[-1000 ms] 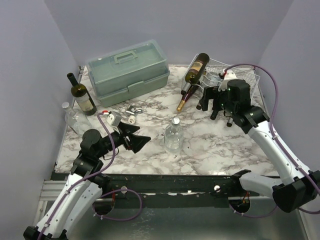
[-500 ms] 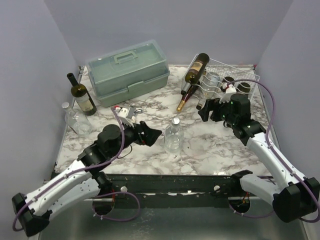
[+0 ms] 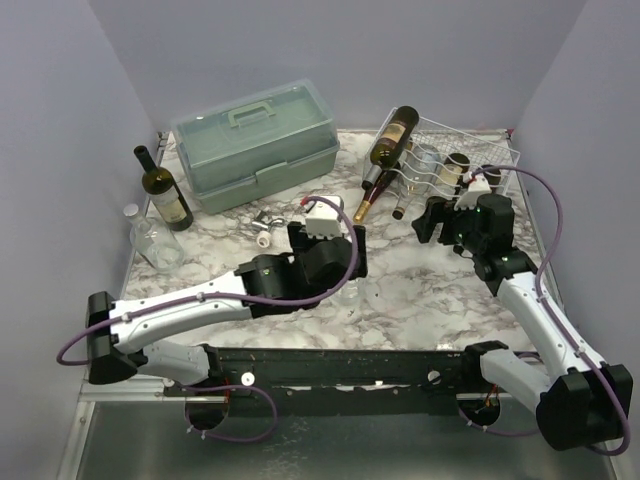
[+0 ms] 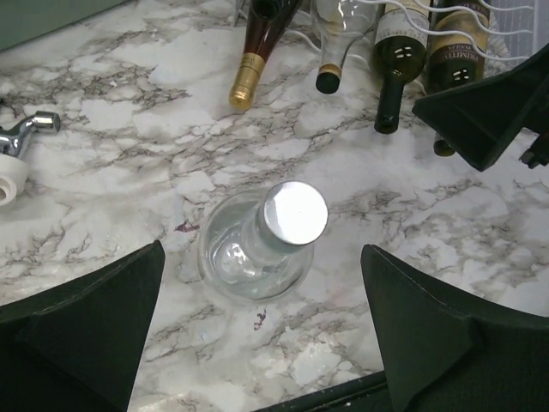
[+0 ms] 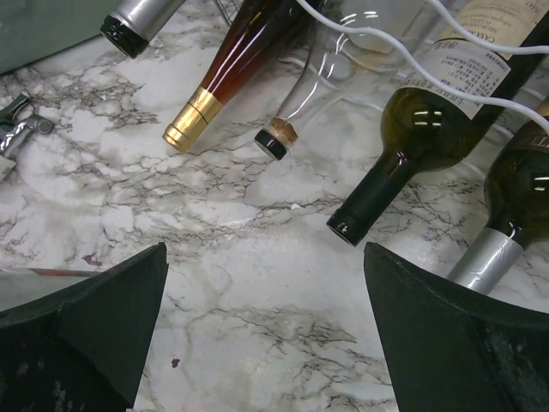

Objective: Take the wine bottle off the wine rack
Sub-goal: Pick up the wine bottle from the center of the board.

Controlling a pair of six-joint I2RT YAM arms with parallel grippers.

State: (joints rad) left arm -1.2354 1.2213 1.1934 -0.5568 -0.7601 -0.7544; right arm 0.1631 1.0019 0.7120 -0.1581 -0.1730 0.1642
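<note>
Spread wide, the nearer right claw [image 5: 264,283] faces the wine bottle [image 5: 403,137] lying neck-first out of the wine rack [image 3: 480,135].

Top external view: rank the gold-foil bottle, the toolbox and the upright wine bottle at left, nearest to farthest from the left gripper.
From the left gripper:
1. Gold-foil bottle, just beyond it, lying centre-right.
2. Toolbox, back left.
3. Upright wine bottle, far left edge.
</note>
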